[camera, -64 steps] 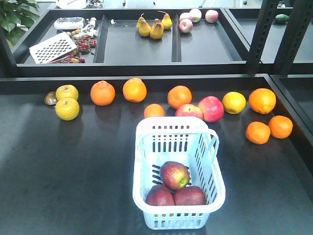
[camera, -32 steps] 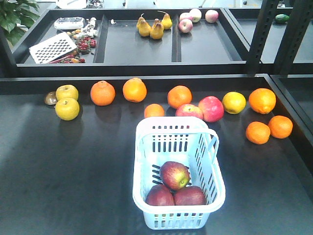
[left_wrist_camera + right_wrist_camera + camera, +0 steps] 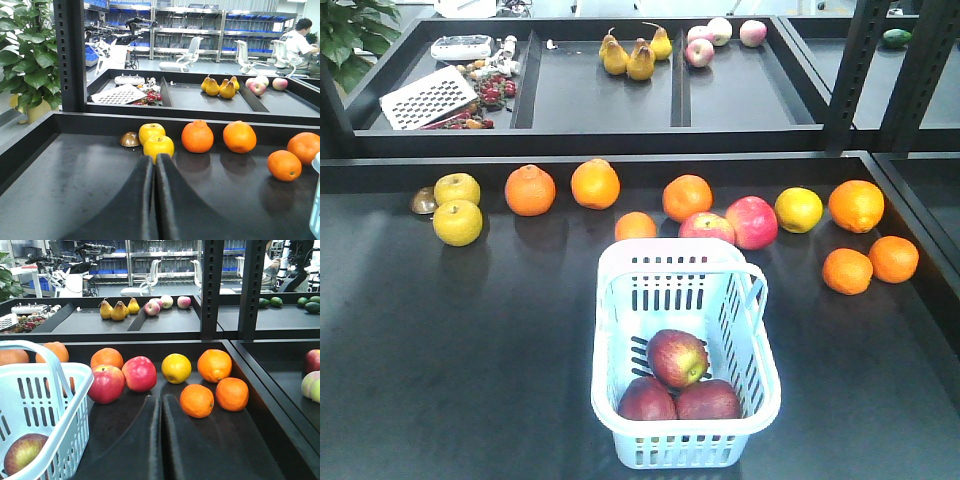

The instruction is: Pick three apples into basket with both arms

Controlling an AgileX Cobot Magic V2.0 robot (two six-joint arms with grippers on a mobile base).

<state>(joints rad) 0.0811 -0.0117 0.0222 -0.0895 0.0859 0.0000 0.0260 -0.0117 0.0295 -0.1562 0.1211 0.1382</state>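
Our left gripper (image 3: pixel 154 200) is clenched on nothing, its two black fingers pressed together with only a thin seam between them, low over the dark table (image 3: pixel 60 180) and well apart from the fruit. Our right gripper (image 3: pixel 161 440) is likewise clamped empty, just beside the basket (image 3: pixel 620 420), with two pink-red apples (image 3: pixel 122 380) and several oranges (image 3: pixel 196 400) ahead of it.

We judge the picking finished: all three apples (image 3: pixel 677 357) lie inside the basket, at its near end. Two sit side by side on the slotted bottom and the third rests on top of them, touching both. No arm shows in the front view, so we appear to be parked clear. The next move, as we see it, calls only for holding off and leaving the brighter apples and oranges alone.

The apples are dark maroon with yellow-green patches; the top one shows its patch on the right. The basket is pale blue-white, rectangular, with one loop handle (image 3: pixel 757 290) tilted up at its right wall.
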